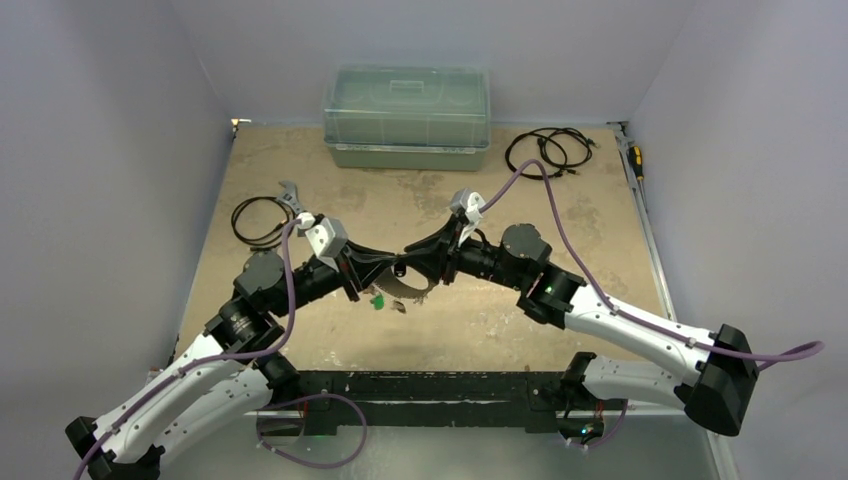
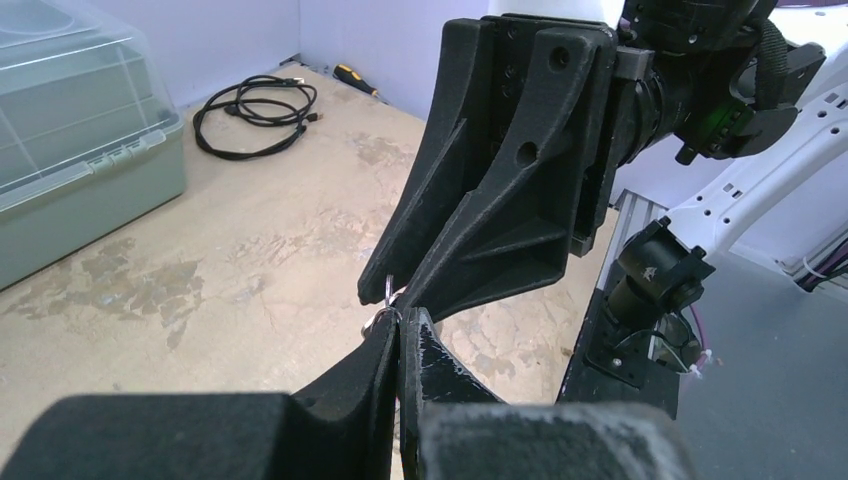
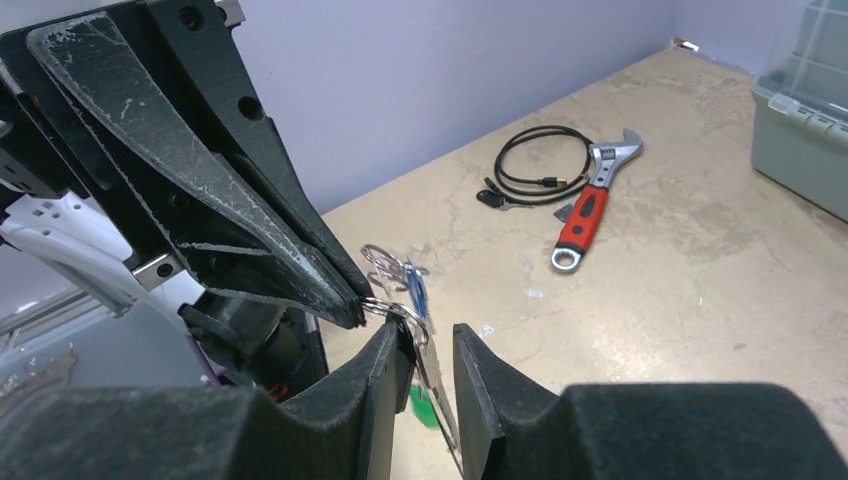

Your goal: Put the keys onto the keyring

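My left gripper's [image 2: 398,320] jaws clench the keys [image 3: 415,290], lifted off the counter [image 3: 700,250] for threading. The keyring [image 1: 412,292] sits between my right gripper's [image 3: 428,340] jaws; I cannot tell if they are clamped.

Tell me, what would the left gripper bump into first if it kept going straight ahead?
The right gripper, most likely: their tips almost meet, with only the keys hanging between them.
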Available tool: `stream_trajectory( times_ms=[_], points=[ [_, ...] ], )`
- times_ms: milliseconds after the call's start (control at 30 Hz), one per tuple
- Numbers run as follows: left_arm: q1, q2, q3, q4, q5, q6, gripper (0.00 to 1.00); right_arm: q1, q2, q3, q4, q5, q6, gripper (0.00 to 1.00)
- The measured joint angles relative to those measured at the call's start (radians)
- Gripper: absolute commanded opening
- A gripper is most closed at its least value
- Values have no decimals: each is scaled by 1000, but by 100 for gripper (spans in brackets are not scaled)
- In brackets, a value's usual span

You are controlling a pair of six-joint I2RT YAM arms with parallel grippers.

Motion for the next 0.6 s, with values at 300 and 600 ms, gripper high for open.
stream_trajectory(
  times_ms=[300,600],
  points=[
    [0,-16,0,-13,27,8,0,-62,0,-18,41,-43,58,31],
    [0,-36,0,-24,83,32,0,-124,-1,-24,41,-98,92,33]
  ],
)
